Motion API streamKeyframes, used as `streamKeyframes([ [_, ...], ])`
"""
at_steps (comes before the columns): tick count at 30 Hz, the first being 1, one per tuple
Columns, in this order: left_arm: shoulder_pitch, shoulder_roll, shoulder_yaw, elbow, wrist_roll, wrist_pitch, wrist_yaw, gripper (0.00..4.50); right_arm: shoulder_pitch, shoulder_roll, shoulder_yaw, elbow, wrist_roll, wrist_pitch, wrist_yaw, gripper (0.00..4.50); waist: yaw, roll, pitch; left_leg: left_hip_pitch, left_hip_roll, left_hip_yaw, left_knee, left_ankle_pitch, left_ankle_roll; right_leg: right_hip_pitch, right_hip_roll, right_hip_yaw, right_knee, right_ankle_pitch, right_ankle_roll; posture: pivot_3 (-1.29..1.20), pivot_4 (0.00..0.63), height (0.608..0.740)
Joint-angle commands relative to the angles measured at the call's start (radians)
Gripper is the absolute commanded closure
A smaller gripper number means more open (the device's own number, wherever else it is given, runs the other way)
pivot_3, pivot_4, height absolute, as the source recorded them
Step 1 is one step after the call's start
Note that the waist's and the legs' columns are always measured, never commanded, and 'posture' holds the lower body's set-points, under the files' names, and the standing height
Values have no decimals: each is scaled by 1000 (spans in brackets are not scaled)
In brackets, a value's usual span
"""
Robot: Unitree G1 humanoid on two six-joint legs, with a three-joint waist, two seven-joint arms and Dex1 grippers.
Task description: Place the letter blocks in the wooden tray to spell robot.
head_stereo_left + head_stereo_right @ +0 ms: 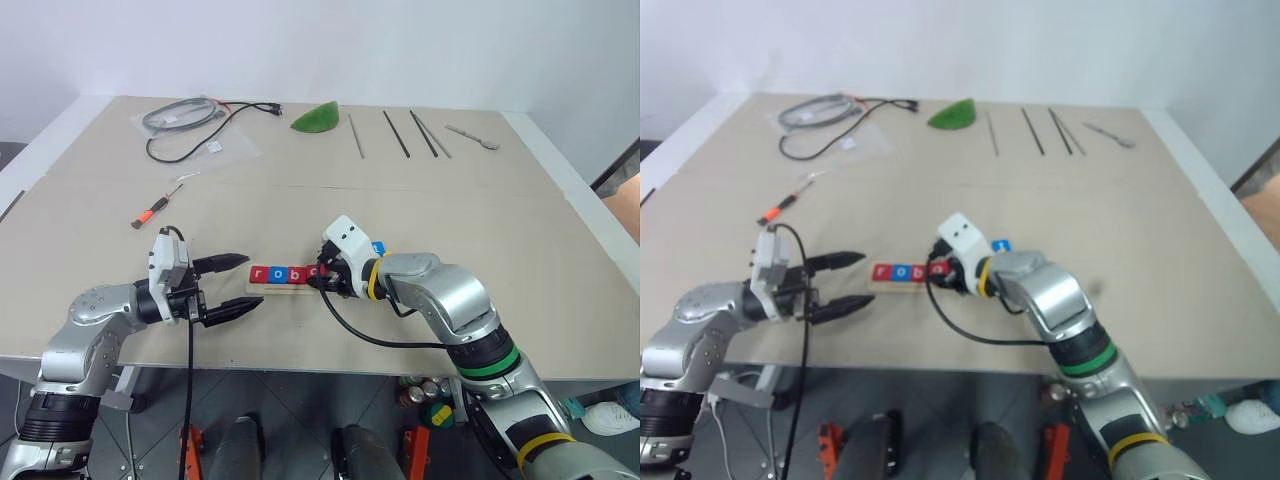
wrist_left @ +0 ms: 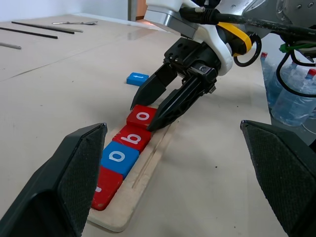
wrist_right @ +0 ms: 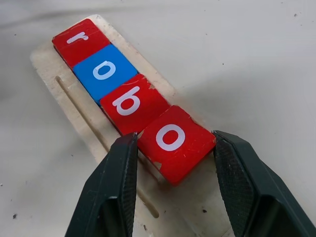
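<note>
On the left, the left gripper (image 1: pixel 238 286) hovers level above the pale counter (image 1: pixel 300 215), its jaws spread wide apart on nothing, pointing at the near end of the long narrow pale-wood tray (image 2: pixel 146 167).

In that tray sit four small flat square letter blocks with rounded corners and white lowercase letters: a red "r" (image 3: pixel 80 39), a blue "o" (image 3: pixel 104 70), a red "b" (image 3: pixel 132 102) and a red "o" (image 3: pixel 173 140), the first three in line and touching. The red "o" sits slightly skewed at the row's end.

The right gripper (image 3: pixel 171 190) has its jaws clamped on that red "o", one black finger at each of two diagonally opposite corners, the tile resting on or just above the wood; I cannot tell which.

Further right, the fifth tile, a small blue square block (image 2: pixel 137 78), lies flat on the counter just beyond the tray's free end.

These tiles look light, rigid and smooth, so they should slide or twist easily if nudged; a thin tile offers little edge, so a grip across two opposite sides, low and square, seems best. The tray also looks light and unfixed, likely to shift under a sideways push.
</note>
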Motion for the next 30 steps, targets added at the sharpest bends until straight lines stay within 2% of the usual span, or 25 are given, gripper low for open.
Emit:
streamKeyframes([
  [1,6,7,23,-41,-20,5,6,0,-21,3,7,-16,-4,-30,14,2289,0,0,0,0,0,0,0,0,0,0,0,0,0,0,0,0,150,740],
  [2,6,7,24,-42,-21,7,7,0,-18,3,6,-20,3,-37,23,1765,0,0,0,0,0,0,0,0,0,0,0,0,0,0,0,0,150,740],
  [6,3,8,28,-43,-23,11,7,0,-16,6,3,-28,9,-41,33,280,0,0,0,0,0,0,0,0,0,0,0,0,0,0,0,0,150,740],
  [7,3,7,28,-42,-23,12,7,0,-21,5,-3,-25,14,-36,38,41,0,0,0,0,0,0,0,0,0,0,0,0,0,0,0,0,150,740],
  [13,-10,3,25,-24,-21,13,0,0,-64,-43,-93,1,83,-31,126,41,0,0,0,0,0,0,0,0,0,0,0,0,0,0,0,0,150,740],
  [22,-23,-2,15,-8,-18,13,-10,0,-85,-135,-195,82,95,-163,195,41,0,0,0,0,0,1,-1,-1,-2,-1,0,0,-1,-1,0,0,150,740],
  [23,-21,-1,15,-7,-18,13,-12,0,-79,-138,-192,83,91,-180,198,561,0,0,0,0,0,1,-2,-1,-1,-1,0,0,-1,-1,-1,0,150,740],
  [25,-21,0,15,-6,-18,13,-14,0,-69,-134,-189,83,93,-196,201,1134,0,0,0,0,0,1,-3,-1,-1,-1,0,0,-1,-1,-1,0,150,740],
  [30,-25,2,17,-7,-18,14,-14,0,-34,-125,-152,70,89,-241,219,2931,0,0,0,0,0,1,-3,-1,-1,-1,0,0,-1,-2,-2,0,150,740],
])
